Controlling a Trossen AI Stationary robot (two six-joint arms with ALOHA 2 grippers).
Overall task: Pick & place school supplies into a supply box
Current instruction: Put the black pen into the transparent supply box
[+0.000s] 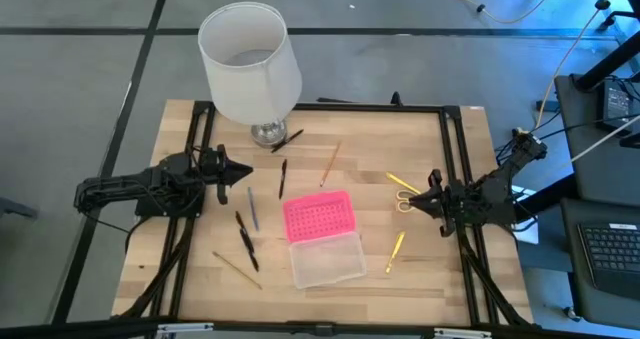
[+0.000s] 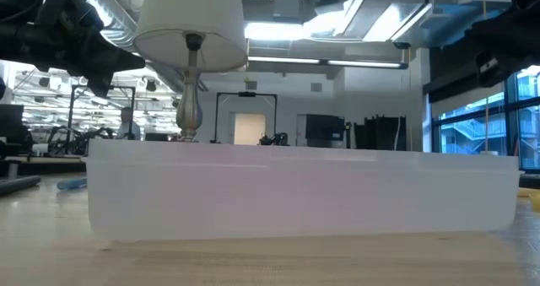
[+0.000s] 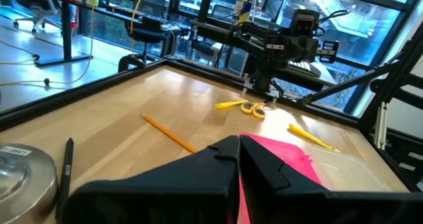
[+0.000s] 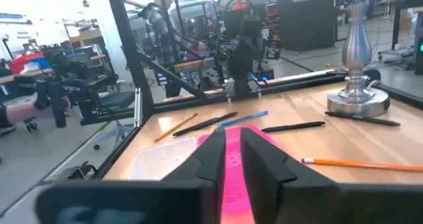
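Observation:
The supply box lies open mid-table, its pink lid (image 1: 318,217) flat beside the clear base (image 1: 326,259). School supplies lie scattered on the wood around it: black pens (image 1: 283,177) (image 1: 246,241), a grey-blue pen (image 1: 253,207), tan pencils (image 1: 330,163) (image 1: 237,270), two yellow pens (image 1: 395,251) and yellow scissors (image 1: 403,191). At the table's left my left gripper (image 1: 245,171) (image 3: 238,139) is raised, level and shut on nothing. At the table's right my right gripper (image 1: 410,201) (image 4: 232,133) hangs above the scissors, its fingers a narrow gap apart and holding nothing.
A lamp with a white shade (image 1: 250,61) and a metal foot (image 1: 268,131) stands at the table's far edge, a black pen (image 1: 287,140) beside the foot. A black frame (image 1: 450,159) runs along the table's edges. In the low view the clear base's wall (image 2: 304,189) fills the foreground.

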